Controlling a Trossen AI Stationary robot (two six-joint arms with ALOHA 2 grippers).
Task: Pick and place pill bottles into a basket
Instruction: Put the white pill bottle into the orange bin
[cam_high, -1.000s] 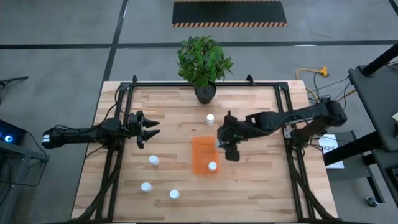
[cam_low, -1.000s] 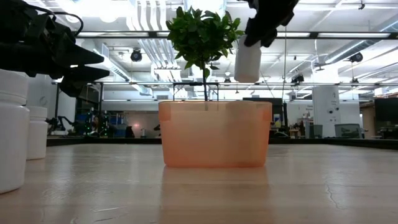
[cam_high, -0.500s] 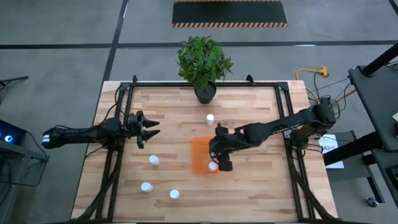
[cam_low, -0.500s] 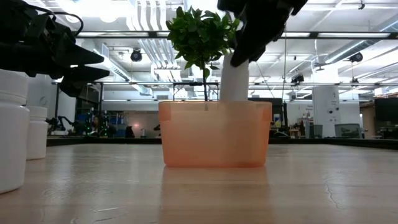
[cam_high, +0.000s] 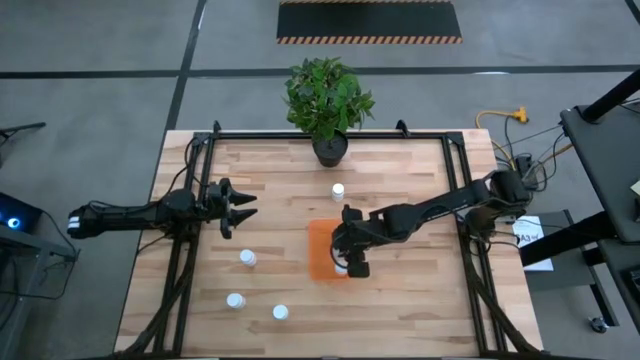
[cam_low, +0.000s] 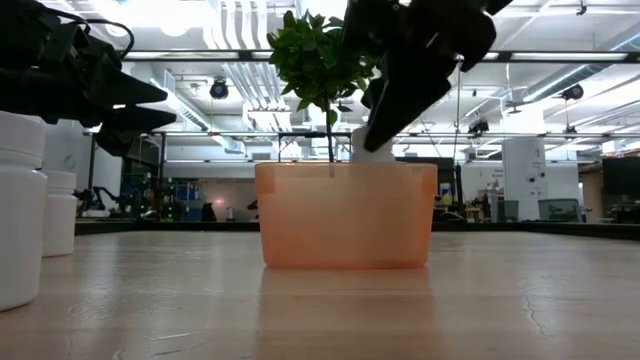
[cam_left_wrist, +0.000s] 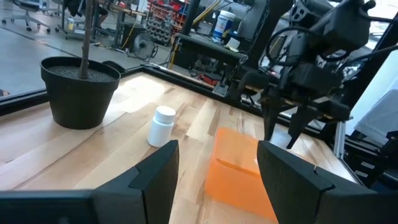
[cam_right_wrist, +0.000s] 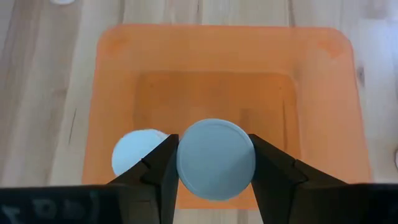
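Observation:
The orange basket (cam_high: 322, 248) sits mid-table. My right gripper (cam_high: 347, 258) hangs over its near right part, shut on a white pill bottle (cam_right_wrist: 216, 160), which reaches down into the basket (cam_low: 372, 150). A second bottle (cam_right_wrist: 140, 158) stands in the basket beside it. One bottle (cam_high: 338, 190) stands near the plant pot, and three (cam_high: 247, 258) (cam_high: 235, 300) (cam_high: 281, 313) stand at the near left. My left gripper (cam_high: 248, 206) hovers open and empty at the left. My right gripper pinches the bottle at its cap's sides (cam_right_wrist: 183, 163) between its two fingers (cam_right_wrist: 163, 171), which come from above and point down. The bottle is upright with its lower part inside the basket. Whether it stands on the basket's floor, I cannot tell.
A dark pot with a green plant (cam_high: 328, 145) stands at the table's far edge. A black frame runs along the table's sides (cam_high: 190, 250). In the left wrist view the pot (cam_left_wrist: 81, 90) and a bottle (cam_left_wrist: 163, 126) stand left of the basket (cam_left_wrist: 239, 171).
My right gripper has moved toward the table's near left and down, carrying the bottle from above the basket's far right into the basket. The bottle stayed upright, and about half of it has sunk below the basket's rim.

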